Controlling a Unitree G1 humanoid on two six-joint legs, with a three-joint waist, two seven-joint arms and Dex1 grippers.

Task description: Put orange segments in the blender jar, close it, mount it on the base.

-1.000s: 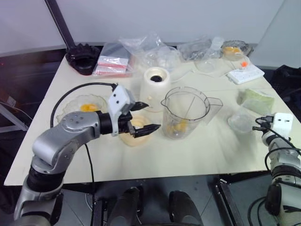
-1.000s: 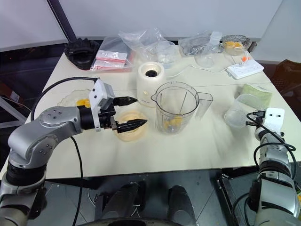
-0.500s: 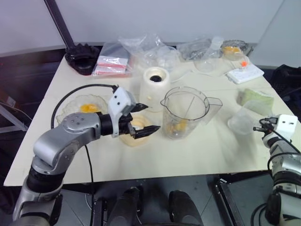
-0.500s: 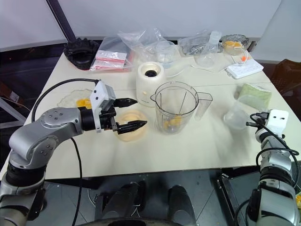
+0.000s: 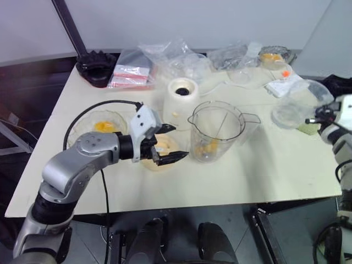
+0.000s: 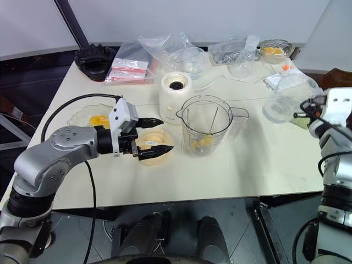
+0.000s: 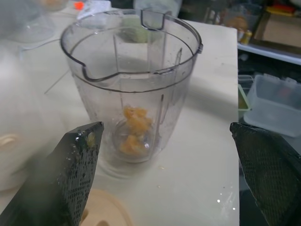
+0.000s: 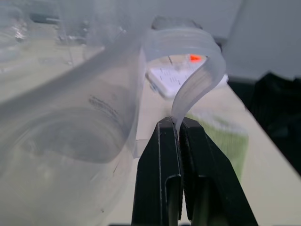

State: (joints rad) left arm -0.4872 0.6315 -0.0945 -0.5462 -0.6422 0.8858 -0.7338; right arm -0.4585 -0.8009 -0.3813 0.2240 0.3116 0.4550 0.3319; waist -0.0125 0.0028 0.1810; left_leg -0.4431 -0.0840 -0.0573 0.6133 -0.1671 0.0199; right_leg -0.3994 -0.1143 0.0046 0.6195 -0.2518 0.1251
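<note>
Now the jar (image 5: 216, 132) stands mid-tabletop (image 5: 258, 170) beside the base (image 5: 182, 102), segments (image 7: 133, 132) at its bottom; the left claw (image 5: 172, 142) gapes nearby (empty). The right claw (image 8: 178, 136), pinched on a cup (image 6: 286, 99), has lifted it.

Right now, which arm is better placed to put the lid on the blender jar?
Probably the left: its open left gripper hovers over the cream lid beside the blender jar. The right gripper is shut on a clear cup.

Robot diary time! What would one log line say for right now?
left gripper: open, over cream lid | right gripper: shut on clear plastic cup | blender jar: orange segments inside, uncovered | base: bare
</note>
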